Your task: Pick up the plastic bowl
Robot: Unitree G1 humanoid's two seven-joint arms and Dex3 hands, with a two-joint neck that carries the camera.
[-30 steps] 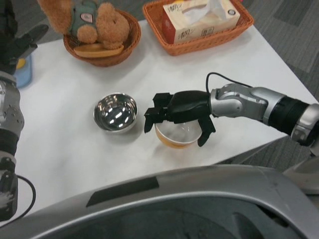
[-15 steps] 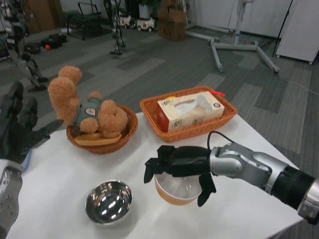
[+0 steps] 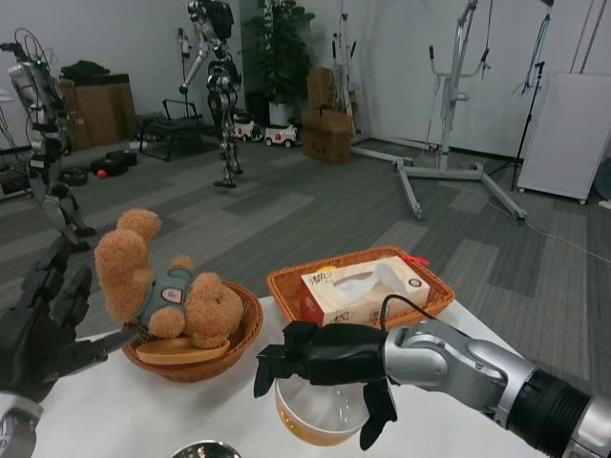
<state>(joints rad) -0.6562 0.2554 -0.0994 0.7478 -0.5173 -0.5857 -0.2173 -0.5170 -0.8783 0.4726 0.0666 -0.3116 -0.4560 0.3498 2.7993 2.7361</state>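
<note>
the right hand is clamping the plastic bowl from above, the bowl hanging under its fingers; the left hand is waiting, fingers spread.

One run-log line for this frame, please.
right robot hand: grips bowl | left robot hand: open, waiting | bowl: held

The tissue box bears print too small to read.

White table, head view.
On it: round brown basket holding a teddy bear; rectangular orange basket holding a tissue box; steel bowl's rim at bottom edge.
</note>
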